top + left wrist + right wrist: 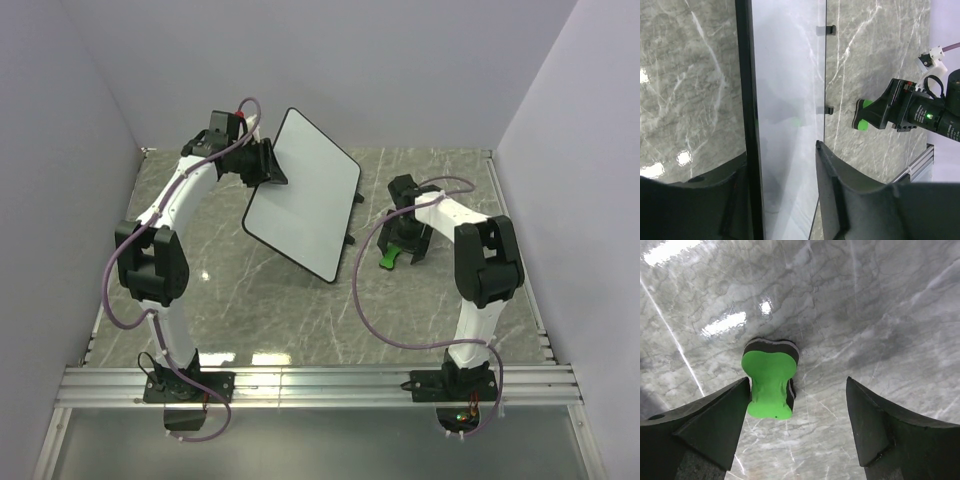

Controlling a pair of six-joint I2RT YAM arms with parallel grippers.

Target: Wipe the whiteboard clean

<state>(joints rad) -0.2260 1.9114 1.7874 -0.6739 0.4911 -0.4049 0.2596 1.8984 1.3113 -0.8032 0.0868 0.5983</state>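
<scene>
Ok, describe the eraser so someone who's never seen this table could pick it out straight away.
On the grey marble table, look right of the big tilted whiteboard. There, between the open fingers of the right gripper, sits the eraser: a small waisted block, bright green with a black layer, the only green thing on the table.

A green eraser (769,382) with a black base lies on the grey marbled surface (880,315), which glints with light. It sits between the wide-apart fingers of the right gripper (797,390), close against the finger (710,425) at the view's left and well clear of the other.
</scene>
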